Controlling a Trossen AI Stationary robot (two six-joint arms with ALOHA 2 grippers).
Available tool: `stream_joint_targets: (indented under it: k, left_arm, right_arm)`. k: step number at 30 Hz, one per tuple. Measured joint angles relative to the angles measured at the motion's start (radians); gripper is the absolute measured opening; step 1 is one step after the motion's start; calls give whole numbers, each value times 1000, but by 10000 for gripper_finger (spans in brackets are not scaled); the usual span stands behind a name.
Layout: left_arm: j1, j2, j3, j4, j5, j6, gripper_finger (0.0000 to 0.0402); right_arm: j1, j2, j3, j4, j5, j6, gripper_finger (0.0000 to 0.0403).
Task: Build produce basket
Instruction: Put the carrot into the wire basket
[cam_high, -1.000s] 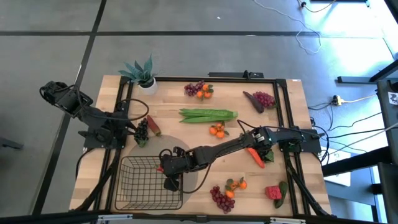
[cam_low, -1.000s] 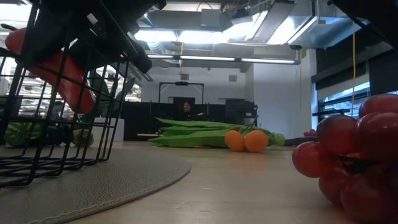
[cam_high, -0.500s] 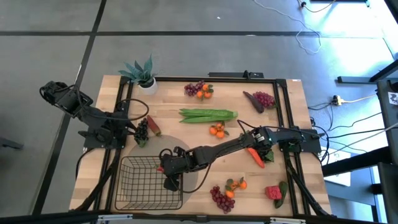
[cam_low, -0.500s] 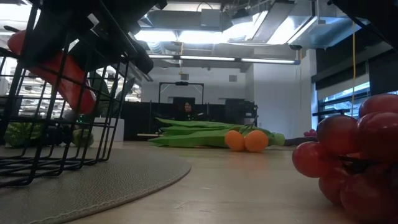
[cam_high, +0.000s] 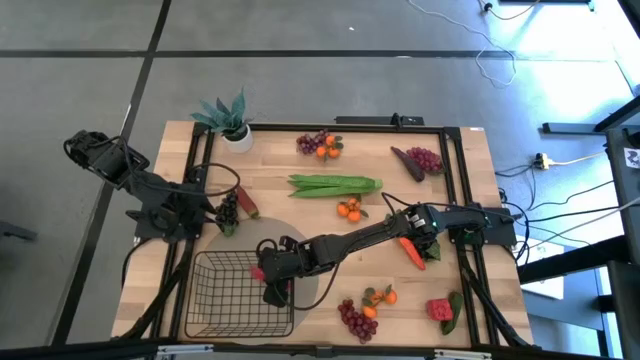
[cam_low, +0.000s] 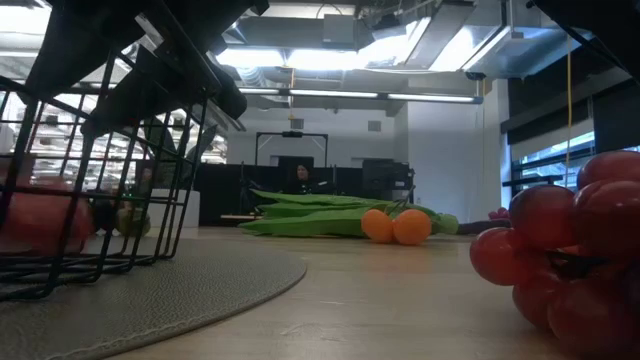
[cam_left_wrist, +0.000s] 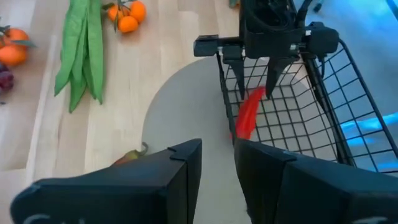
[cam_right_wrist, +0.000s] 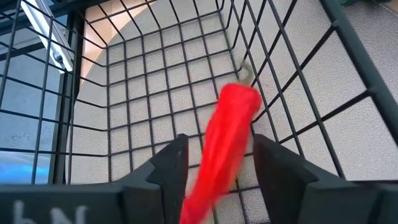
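The dark wire basket (cam_high: 235, 295) stands at the table's near left, partly on the grey mat. My right gripper (cam_high: 268, 280) hangs open over the basket's right wall, fingers pointing down (cam_right_wrist: 217, 165). A red pepper (cam_right_wrist: 227, 134) falls blurred below it inside the basket, clear of the fingers (cam_left_wrist: 247, 117). My left gripper (cam_high: 218, 212) waits at the table's left with a narrow gap between its fingers (cam_left_wrist: 217, 155). It stands beside a dark grape bunch (cam_high: 229, 211) and another red pepper (cam_high: 247, 203).
Long green bean pods (cam_high: 335, 184) and tangerines (cam_high: 349, 209) lie mid-table. A carrot (cam_high: 411, 250) lies under the right arm. Grapes (cam_high: 357, 320), tangerines (cam_high: 380, 296) and a strawberry (cam_high: 439, 309) sit near the near edge. A potted plant (cam_high: 228, 118) and more grapes (cam_high: 424, 158) are at the far edge.
The red pepper, held high between my right gripper's fingers a second ago, has left them and is dropping towards the basket's floor. The right arm has stayed over the basket's right wall. The left arm has kept still.
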Motion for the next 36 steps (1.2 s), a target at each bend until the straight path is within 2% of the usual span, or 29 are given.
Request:
stream_joint_targets:
  k: [8, 12, 18, 24, 31, 33, 36]
  left_arm:
    - [0, 0, 0, 0, 0, 6, 85]
    - [0, 0, 0, -1, 0, 2, 85]
    - [0, 0, 0, -40, -15, -73, 85]
    - [0, 0, 0, -51, -67, -189, 85]
    - [0, 0, 0, -52, -111, -232, 85]
    - [1, 0, 0, -52, -129, -250, 85]
    - [1, 0, 0, -52, -157, -273, 85]
  right_arm:
    - [0, -5, 0, -3, -1, 2, 172]
    - [-6, -26, 1, 5, -64, 12, 173]
    - [-15, -68, 2, 2, -76, 38, 173]
    - [-19, -132, 2, -3, -7, 25, 173]
    - [-39, -220, 2, -85, 157, 0, 173]
    - [-47, -241, 2, -139, 208, 24, 173]
    - [-67, -255, 2, -195, 218, 98, 173]
